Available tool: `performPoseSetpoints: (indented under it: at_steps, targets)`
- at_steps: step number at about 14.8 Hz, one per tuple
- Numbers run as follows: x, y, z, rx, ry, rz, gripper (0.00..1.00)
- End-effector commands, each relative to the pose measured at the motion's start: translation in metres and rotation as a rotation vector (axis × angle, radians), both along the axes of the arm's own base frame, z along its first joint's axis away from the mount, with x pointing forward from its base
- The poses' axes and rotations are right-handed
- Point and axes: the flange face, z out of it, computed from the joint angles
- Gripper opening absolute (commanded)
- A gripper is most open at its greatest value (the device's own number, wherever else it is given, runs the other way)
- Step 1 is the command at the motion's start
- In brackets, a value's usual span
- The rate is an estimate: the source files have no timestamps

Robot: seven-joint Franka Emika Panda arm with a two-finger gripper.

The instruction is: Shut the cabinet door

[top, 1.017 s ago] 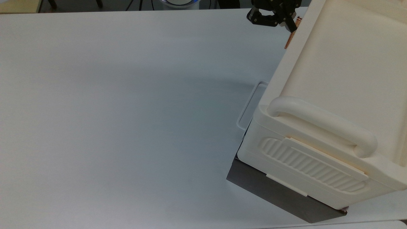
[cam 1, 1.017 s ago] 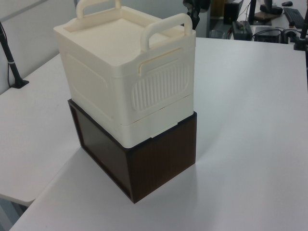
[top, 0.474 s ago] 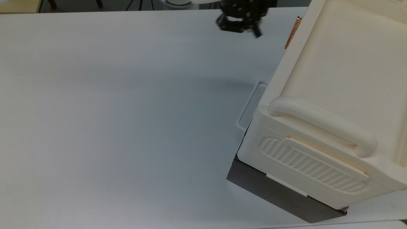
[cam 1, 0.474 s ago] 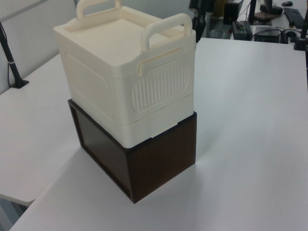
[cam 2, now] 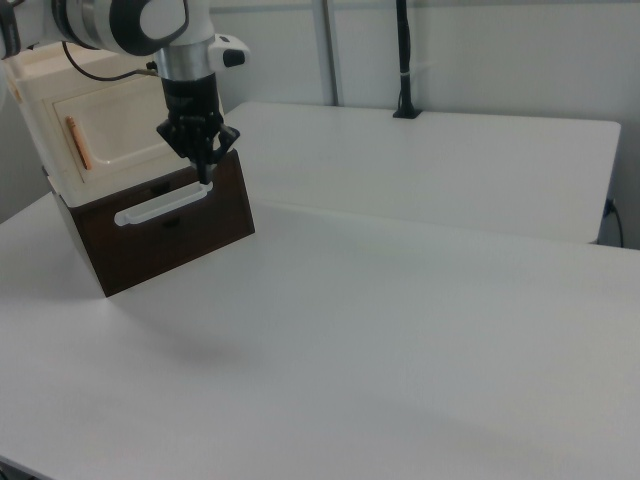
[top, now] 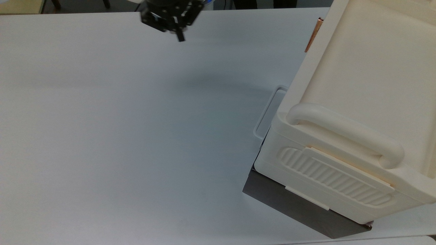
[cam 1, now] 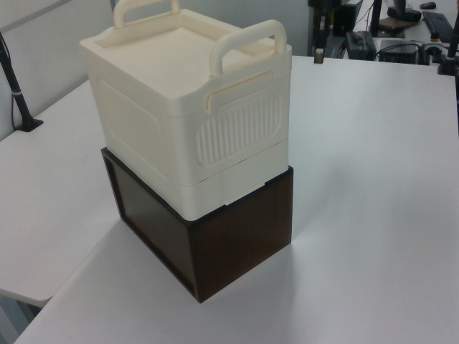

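in the right view we see the flat cream plastic cabinet door (cam 2: 115, 135) with its copper-orange bar handle (cam 2: 72, 142) lying flush in the large cream plastic cabinet (cam 2: 60, 90); the left view shows its ribbed side (cam 1: 237, 129) instead. the black two-finger gripper (top: 177, 32) hangs near the desk's (top: 119, 136) far edge, empty, fingers close together.

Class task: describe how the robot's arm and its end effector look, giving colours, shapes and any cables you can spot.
The arm is built of rounded white segments with dark grey bands at the joints, and a thin black cable runs along it. Below a dark cylindrical wrist sits the black end effector, angular in build, tapering down to narrow black fingers. From the top view the end effector looks like a black blocky body.
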Motion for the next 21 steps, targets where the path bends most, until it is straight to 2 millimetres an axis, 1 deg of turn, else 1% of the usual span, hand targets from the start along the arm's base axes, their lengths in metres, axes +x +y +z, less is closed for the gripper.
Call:
performPoseSetpoints:
  at_steps: [1, 3, 4, 5, 6, 7, 8, 9, 10, 11, 15, 20, 21]
  targets:
    - [-0.023, -0.012, 0.014, -0.165, 0.033, -0.159, 0.00]
    - [-0.029, -0.017, 0.017, -0.184, 0.040, -0.168, 0.00]
    - [-0.031, -0.019, 0.018, -0.188, 0.040, -0.173, 0.02]
    - [-0.032, -0.024, 0.020, -0.189, 0.041, -0.188, 0.14]
    - [-0.035, -0.031, 0.023, -0.187, 0.038, -0.204, 0.30]
    - [-0.035, -0.030, 0.023, -0.184, 0.037, -0.204, 0.49]
    - [-0.035, -0.032, 0.021, -0.179, 0.036, -0.208, 0.77]
    - [-0.035, -0.035, 0.021, -0.176, 0.038, -0.214, 0.80]
    - [-0.036, -0.033, 0.020, -0.173, 0.039, -0.209, 0.92]
    - [-0.038, -0.035, 0.022, -0.170, 0.035, -0.212, 1.00]
    - [-0.041, -0.041, 0.022, -0.167, 0.038, -0.223, 1.00]
    - [-0.043, -0.037, 0.025, -0.155, 0.038, -0.220, 1.00]
    - [-0.043, -0.040, 0.025, -0.149, 0.039, -0.227, 1.00]
